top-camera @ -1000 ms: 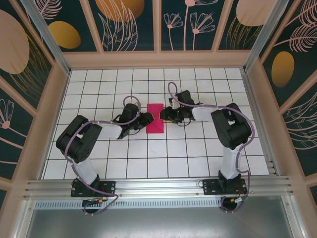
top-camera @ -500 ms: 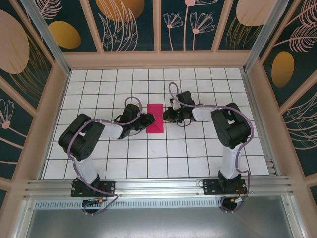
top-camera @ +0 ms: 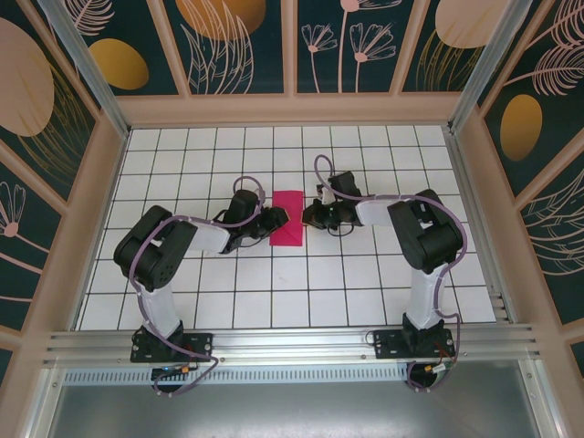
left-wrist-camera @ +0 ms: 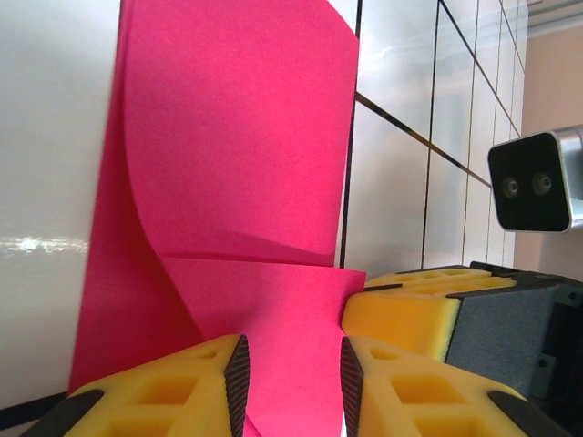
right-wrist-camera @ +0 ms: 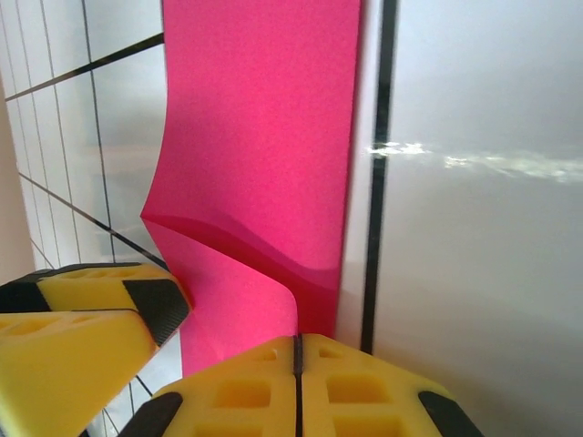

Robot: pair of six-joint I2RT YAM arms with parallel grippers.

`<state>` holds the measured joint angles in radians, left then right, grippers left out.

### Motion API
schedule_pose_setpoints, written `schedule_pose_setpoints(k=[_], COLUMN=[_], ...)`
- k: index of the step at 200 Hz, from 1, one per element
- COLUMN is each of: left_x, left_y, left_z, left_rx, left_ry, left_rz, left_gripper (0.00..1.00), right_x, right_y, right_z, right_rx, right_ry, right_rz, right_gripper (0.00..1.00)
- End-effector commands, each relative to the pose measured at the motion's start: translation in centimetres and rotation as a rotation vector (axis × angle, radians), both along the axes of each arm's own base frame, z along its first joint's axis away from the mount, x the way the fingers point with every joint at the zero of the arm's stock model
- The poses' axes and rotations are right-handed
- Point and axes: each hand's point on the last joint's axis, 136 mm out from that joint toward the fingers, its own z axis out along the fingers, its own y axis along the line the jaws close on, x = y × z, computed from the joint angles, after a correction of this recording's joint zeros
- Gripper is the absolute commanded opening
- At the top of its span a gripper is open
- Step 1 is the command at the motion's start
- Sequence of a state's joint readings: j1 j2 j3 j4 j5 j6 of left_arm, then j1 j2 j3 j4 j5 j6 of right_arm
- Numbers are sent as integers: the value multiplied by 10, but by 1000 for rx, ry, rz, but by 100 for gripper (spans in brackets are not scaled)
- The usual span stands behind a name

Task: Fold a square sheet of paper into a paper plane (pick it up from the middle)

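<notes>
Two grippers flanked the square sheet of paper in the middle of the table: the right gripper pinched its lifted edge, the left gripper stood spread over the other side, so I reckoned the flap wanted drawing across slowly, edges matched.

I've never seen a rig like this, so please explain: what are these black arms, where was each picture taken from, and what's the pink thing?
These are two robot arms bolted at the near edge of a white tiled table, each ending in a yellow two-finger gripper. The wide picture looks down from above; the two close-ups come from cameras on the wrists. Between the arms lies a sheet of pink paper, creased, one flap lifting. The left gripper stands at its left edge, jaws apart with paper between them. The right gripper has its jaws shut, apparently pinching the right edge.
</notes>
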<state>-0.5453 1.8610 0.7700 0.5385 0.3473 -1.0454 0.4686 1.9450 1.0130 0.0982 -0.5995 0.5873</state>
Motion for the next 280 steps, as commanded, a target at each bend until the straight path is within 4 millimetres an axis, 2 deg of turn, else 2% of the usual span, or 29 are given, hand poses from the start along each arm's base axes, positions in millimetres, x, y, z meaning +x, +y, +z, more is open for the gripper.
schedule_pose_setpoints(k=[1, 40, 82, 122, 177, 197, 227, 243, 280], left_x=[9, 9, 9, 12, 18, 22, 28, 29, 31], left_y=[4, 11, -3, -11, -11, -8, -2, 0, 11], left_z=[8, 10, 10, 7, -3, -4, 1, 11, 51], left_rx=[15, 42, -1, -6, 25, 52, 105, 131, 242], left_ry=[-27, -43, -36, -31, -27, -39, -81, -112, -190], left_rz=[32, 59, -7, -38, -33, -22, -9, -17, -51], left_gripper=[36, 37, 37, 30, 24, 19, 5, 2, 0], right_x=[4, 4, 2, 1, 3, 7, 21, 28, 38], right_y=[-7, -10, -9, -9, -9, -12, -31, -50, -97], right_z=[-2, -6, -8, -8, 1, 14, 45, 59, 85], right_rx=[-1, 1, 5, 10, 20, 28, 5, -29, -92], right_ry=[2, 11, 18, 22, 5, -27, -122, -177, -300], right_rz=[-36, -45, -42, -37, -39, -48, -119, -179, -299], right_gripper=[8, 8, 8, 8, 11, 19, 44, 57, 72])
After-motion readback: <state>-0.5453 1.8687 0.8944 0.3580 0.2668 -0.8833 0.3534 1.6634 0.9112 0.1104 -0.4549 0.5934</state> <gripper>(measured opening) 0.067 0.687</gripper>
